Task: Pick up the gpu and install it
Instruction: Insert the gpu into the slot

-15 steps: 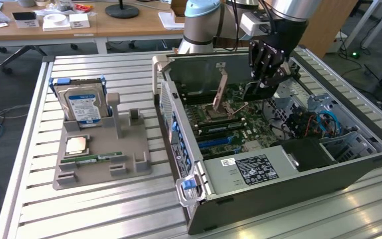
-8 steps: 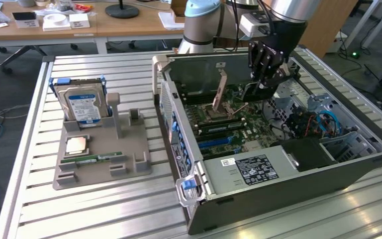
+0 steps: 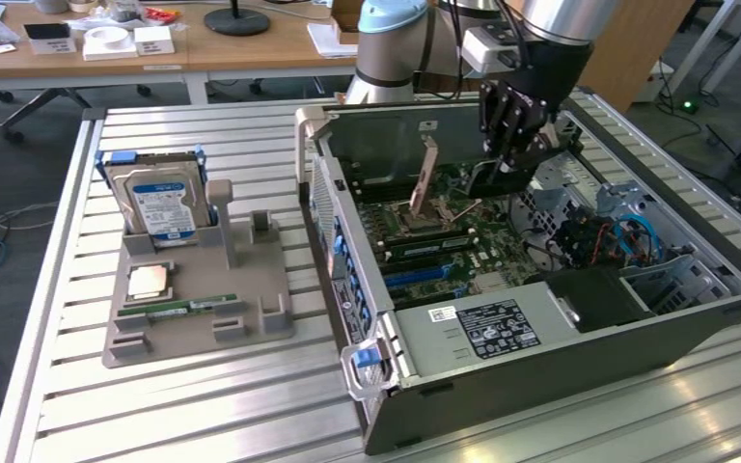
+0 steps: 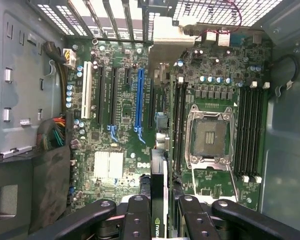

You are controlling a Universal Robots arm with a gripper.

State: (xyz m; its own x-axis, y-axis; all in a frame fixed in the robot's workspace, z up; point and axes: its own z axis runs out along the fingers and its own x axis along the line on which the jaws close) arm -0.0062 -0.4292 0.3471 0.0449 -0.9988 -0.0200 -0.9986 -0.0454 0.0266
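My gripper (image 3: 509, 154) hangs inside the open computer case (image 3: 679, 328), above the motherboard (image 3: 454, 256). It is shut on the gpu (image 3: 490, 179), a thin dark card held on edge below the fingers. In the wrist view the gpu (image 4: 160, 190) runs edge-on away from between the black fingers (image 4: 138, 215), and its silver bracket (image 4: 167, 35) lies by the case's rear slot openings. The card hovers over the board between the long blue slot (image 4: 139, 100) and the memory slots (image 4: 180, 120). I cannot tell whether it touches any slot.
The open CPU socket (image 4: 210, 137) has its plate (image 3: 425, 178) lying flat around it. A grey stand (image 3: 197, 299) on the slatted table holds a blue-labelled hard drive (image 3: 158, 203), a CPU (image 3: 150, 280) and a green memory stick (image 3: 197, 307). Cables (image 4: 52, 132) crowd one case wall.
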